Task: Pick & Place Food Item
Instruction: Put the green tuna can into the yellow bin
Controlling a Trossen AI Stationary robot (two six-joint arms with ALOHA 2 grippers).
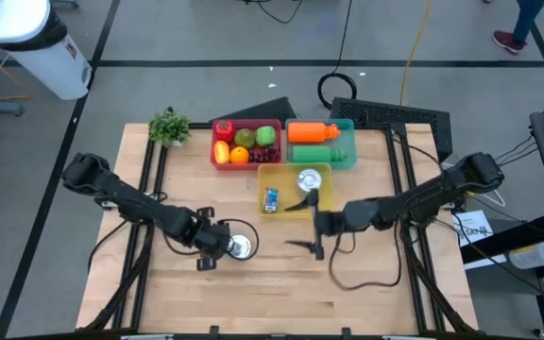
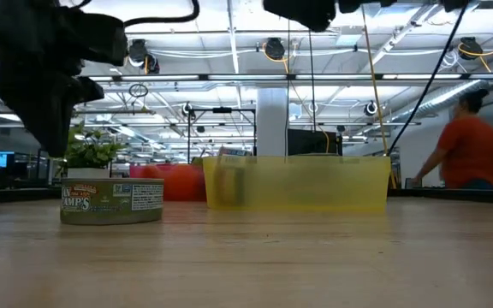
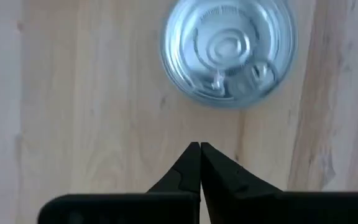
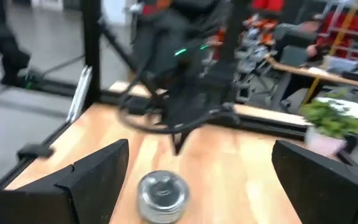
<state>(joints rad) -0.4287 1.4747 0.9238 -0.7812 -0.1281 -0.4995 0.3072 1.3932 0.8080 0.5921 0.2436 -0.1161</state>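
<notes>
One tin can stands on our table, near the front, free of any grip. Our left gripper hovers just beside it, jaws pressed together on nothing. Our right gripper is in motion further right, jaws wide apart. Beyond lie the yellow bin, red bin and green bin.

Overhead, table-level and two wrist views, all sharing the can.
</notes>
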